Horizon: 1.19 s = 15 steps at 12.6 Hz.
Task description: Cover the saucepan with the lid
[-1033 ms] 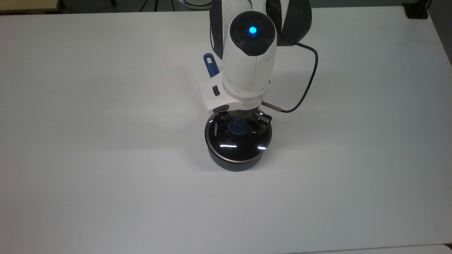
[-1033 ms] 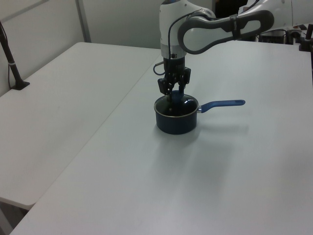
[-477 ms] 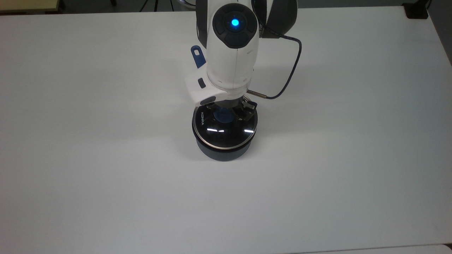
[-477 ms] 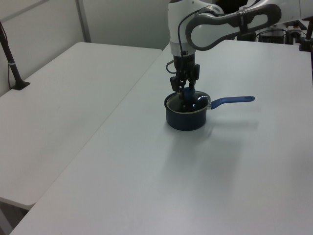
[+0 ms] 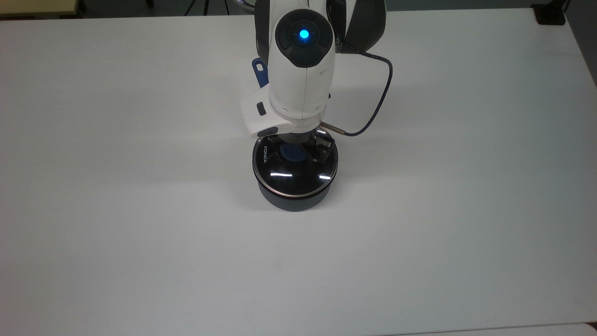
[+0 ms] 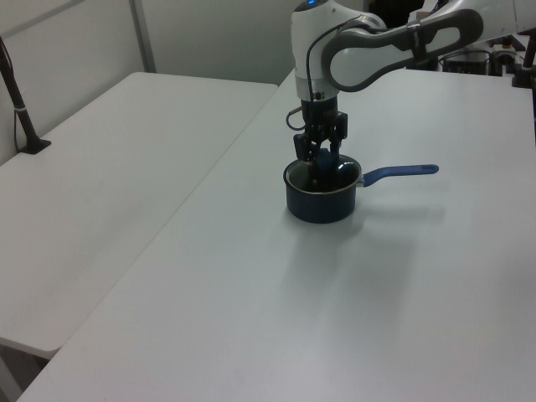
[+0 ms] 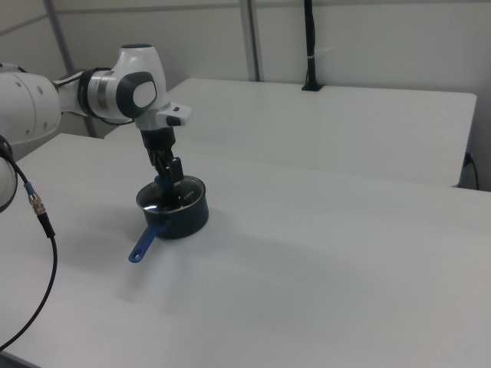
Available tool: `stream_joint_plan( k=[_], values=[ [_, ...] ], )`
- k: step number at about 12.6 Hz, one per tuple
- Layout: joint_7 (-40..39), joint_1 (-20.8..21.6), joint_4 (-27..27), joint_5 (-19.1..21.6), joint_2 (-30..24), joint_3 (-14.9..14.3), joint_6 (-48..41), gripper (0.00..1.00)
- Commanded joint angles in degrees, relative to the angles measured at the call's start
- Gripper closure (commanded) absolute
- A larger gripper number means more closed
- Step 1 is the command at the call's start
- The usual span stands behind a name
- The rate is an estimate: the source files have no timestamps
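Observation:
The dark navy saucepan (image 5: 291,203) stands near the middle of the white table (image 5: 140,233). Its long blue handle (image 5: 260,72) points away to the top view's top, partly hidden under the arm. The glass lid (image 5: 294,177) with its metal rim lies flat on the saucepan's rim. My gripper (image 5: 298,151) reaches straight down onto the lid's blue knob (image 5: 290,153), fingers on either side of it, part open. In the left view the saucepan (image 6: 318,205) has its handle (image 6: 402,172) to the right, with the gripper (image 6: 321,159) above it.
A dark cable (image 5: 373,107) loops from the wrist to the top view's right. A black post base (image 5: 550,14) sits at the table's far right corner. A second white table (image 6: 100,167) with a clamped black post (image 6: 21,109) adjoins at the left view's left.
The gripper has moved toward the top view's left with the lid, and the saucepan has slid along under it. In the last half second the shift was small.

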Motion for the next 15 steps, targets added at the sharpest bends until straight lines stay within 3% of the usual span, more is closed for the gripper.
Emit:
stream_joint_plan(
  k=[1, 3, 5, 8, 10, 15],
  values=[
    [2.42, 0.55, -2.23, -0.92, -1.16, -0.74, 3.68, 0.32],
    [2.25, 0.63, -2.23, -1.10, -1.16, -0.74, 3.59, 0.26],
    [2.51, 0.63, -2.14, -0.75, -1.24, -0.74, 3.59, 0.28],
    [3.56, 0.63, -0.91, -0.66, -1.33, -0.74, 3.59, 0.46],
    [3.65, 0.55, -0.82, -0.75, -1.59, -0.82, 3.59, 0.50],
    [2.08, 0.72, -1.08, -1.54, -2.39, -1.09, 3.50, 0.45]
  ],
)
